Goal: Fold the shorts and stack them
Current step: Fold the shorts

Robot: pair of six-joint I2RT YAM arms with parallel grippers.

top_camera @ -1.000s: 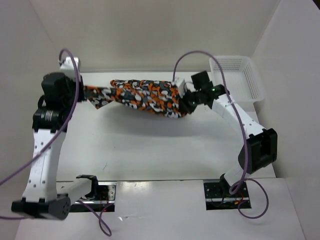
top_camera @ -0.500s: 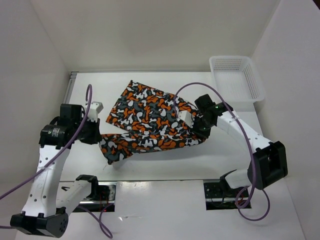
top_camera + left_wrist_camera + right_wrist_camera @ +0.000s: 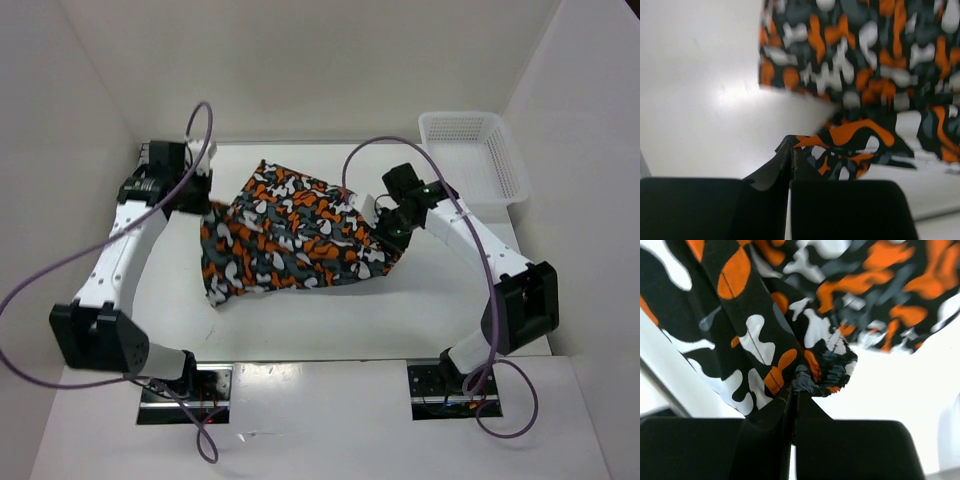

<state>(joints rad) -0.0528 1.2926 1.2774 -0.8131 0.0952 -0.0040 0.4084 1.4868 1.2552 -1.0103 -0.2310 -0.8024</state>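
L hand (image 3: 791, 143), R hand (image 3: 794, 388) pinching shorts (image 3: 290, 235).

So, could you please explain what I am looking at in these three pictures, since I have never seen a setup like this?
You are looking at two robot arms, the left arm and the right arm, bolted at the near edge of a white table. The wide picture looks down from above and behind them. The other two pictures come from a small camera on each wrist, so the black shapes at the bottom of those are that arm's own fingers. The left gripper and the right gripper are each shut on an edge of the shorts, the cloth with the orange, white, grey and black pattern. The shorts are spread between the two grippers over the table. A white mesh basket sits at the far right corner.
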